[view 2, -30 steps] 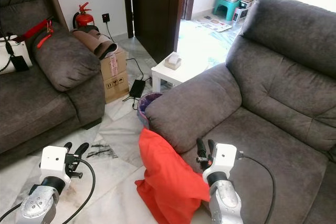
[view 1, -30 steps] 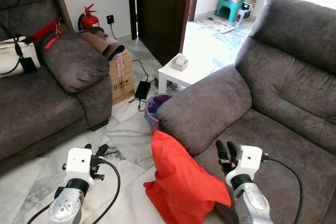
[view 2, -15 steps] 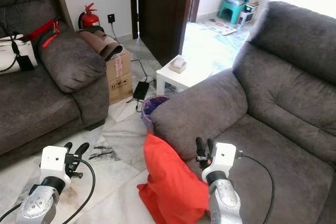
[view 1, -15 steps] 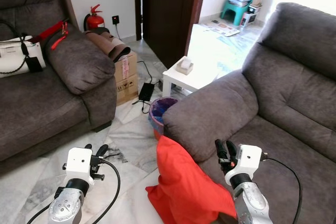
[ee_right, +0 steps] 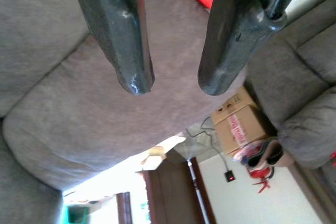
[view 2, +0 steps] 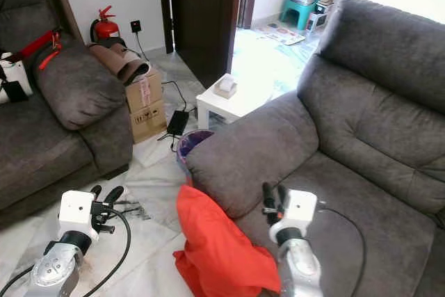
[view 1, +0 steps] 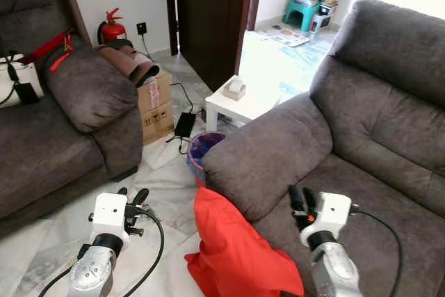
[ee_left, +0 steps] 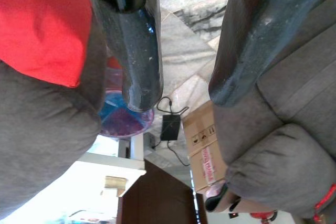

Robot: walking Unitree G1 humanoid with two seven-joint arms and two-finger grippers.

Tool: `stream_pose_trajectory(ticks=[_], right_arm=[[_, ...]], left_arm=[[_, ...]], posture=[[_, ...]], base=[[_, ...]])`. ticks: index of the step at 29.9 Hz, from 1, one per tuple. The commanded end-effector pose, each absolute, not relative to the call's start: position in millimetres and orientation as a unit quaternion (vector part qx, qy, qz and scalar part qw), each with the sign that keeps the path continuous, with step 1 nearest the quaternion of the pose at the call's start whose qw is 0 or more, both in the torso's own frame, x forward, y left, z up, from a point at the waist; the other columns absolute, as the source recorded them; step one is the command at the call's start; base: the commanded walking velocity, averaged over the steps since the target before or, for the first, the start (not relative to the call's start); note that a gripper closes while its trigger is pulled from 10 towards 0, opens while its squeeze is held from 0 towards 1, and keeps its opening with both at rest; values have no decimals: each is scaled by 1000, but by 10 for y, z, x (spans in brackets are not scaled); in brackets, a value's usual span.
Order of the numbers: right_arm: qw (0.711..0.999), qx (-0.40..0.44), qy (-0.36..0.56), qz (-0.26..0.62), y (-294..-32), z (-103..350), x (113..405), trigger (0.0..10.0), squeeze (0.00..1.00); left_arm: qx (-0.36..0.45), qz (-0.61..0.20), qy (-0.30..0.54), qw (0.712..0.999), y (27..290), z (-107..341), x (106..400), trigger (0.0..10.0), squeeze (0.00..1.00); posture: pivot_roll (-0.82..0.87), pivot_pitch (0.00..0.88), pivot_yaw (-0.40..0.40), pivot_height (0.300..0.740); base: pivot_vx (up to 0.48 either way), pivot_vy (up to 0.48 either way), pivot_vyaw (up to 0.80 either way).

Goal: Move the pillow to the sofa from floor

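— Since half a second ago, what differs?

— The camera and both grippers have moved a little; the red pillow (view 1: 233, 252) still lies on the marble floor (view 1: 163, 172), leaning against the right sofa (view 1: 278, 147) by its armrest.

— And the grippers?

— The left gripper (view 1: 131, 196) hovers over the floor, the right gripper (view 1: 302, 196) above the seat, both with fingers apart, holding nothing.

— Any writing?

— The cardboard box (view 1: 156, 101) carries printed marks, too small to read.

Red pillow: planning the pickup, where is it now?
The red pillow lies on the floor between both grippers, leaning against the right sofa's armrest, just below the purple bin.
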State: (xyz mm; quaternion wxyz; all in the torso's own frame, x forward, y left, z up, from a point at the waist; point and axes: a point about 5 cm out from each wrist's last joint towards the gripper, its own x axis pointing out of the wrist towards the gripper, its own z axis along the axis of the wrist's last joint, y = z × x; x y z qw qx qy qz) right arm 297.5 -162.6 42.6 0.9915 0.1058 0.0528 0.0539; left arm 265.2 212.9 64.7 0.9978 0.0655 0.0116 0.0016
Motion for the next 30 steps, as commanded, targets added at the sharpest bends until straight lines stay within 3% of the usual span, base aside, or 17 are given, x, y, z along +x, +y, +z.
stream_pose_trajectory(ticks=[1, 13, 17, 30], right_arm=[[992, 106, 55, 45, -1676, 413, 2958, 10000, 0], [989, 92, 109, 35, -1706, 234, 2863, 10000, 0], [991, 99, 90, 30, -1710, 279, 2889, 10000, 0], [991, 83, 100, 32, -1701, 286, 2936, 10000, 0]], left_arm=[[64, -4, 19, 998, 2127, 612, 2629, 10000, 0], [73, 3, 17, 997, 2165, 628, 2632, 10000, 0], [72, 2, 19, 997, 2165, 618, 2632, 10000, 0], [72, -6, 20, 997, 2123, 613, 2652, 10000, 0]], posture=[[62, 89, -53, 691], [62, 90, -46, 691], [61, 90, -44, 666], [54, 68, -35, 657]], base=[[0, 0, 0], [0, 0, 0], [0, 0, 0], [0, 0, 0]])
